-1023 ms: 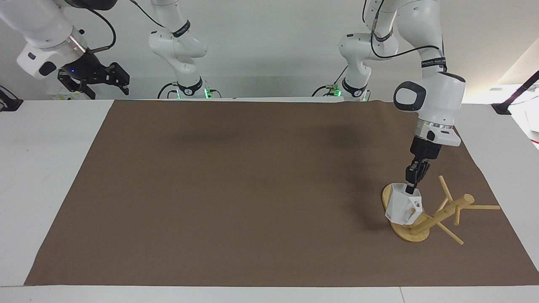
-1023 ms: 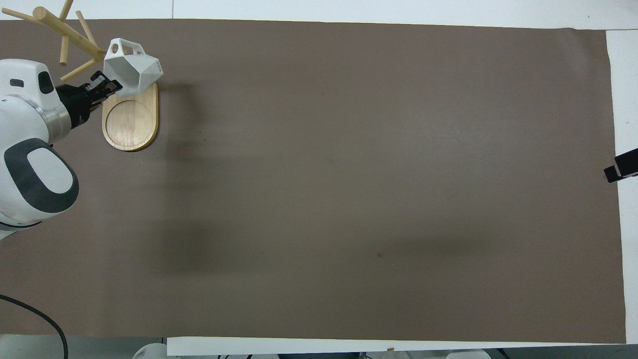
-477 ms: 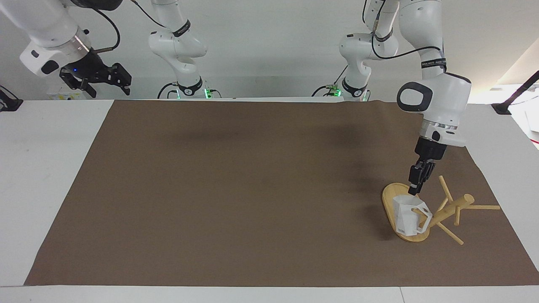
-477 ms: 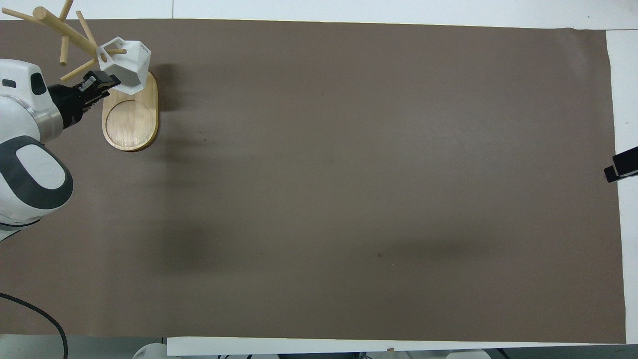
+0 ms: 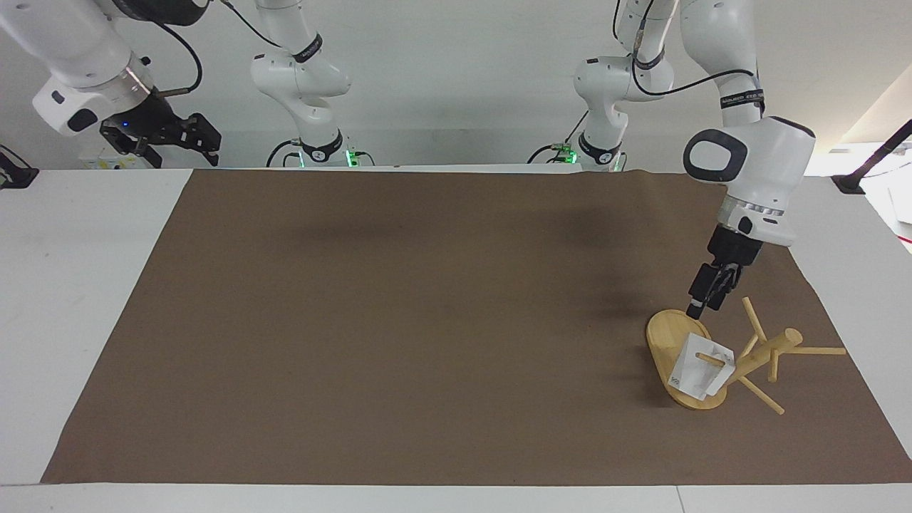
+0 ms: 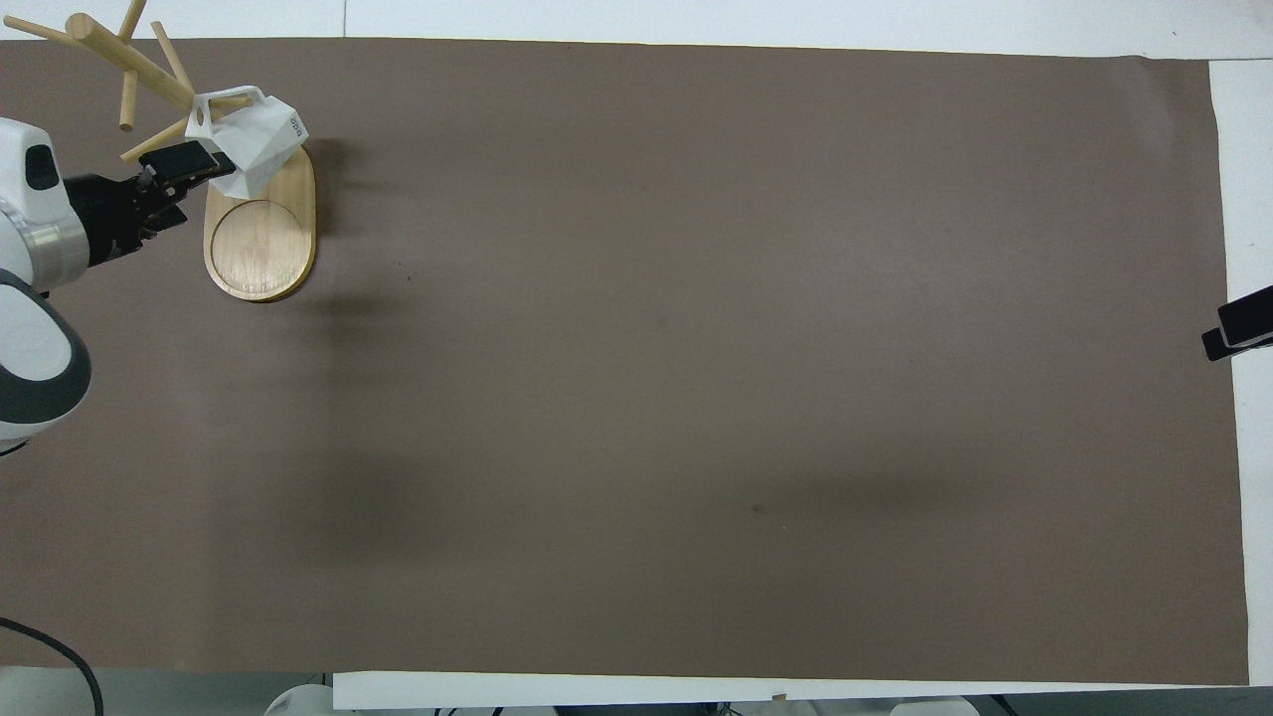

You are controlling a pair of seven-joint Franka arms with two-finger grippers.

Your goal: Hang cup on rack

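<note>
The white faceted cup [image 5: 695, 374] hangs by its handle hole on a thin peg of the bamboo rack [image 5: 766, 353], over the rack's oval base [image 5: 666, 335]. It also shows in the overhead view [image 6: 257, 144], tilted, above the base [image 6: 261, 239]. The rack's post [image 6: 119, 55] stands upright on the base. My left gripper [image 5: 703, 305] is open and empty, raised over the base's edge, just clear of the cup; it also shows in the overhead view [image 6: 184, 161]. My right gripper [image 5: 160, 139] waits open, high at the right arm's end.
A brown mat [image 5: 399, 320] covers most of the white table [image 5: 71, 299]. The rack stands near the mat's edge at the left arm's end. Only the tip of my right gripper [image 6: 1233, 333] shows in the overhead view.
My left gripper let go of the cup's rim and drew up and back. The cup swung down and now hangs on the peg. The right arm shifted only slightly.
</note>
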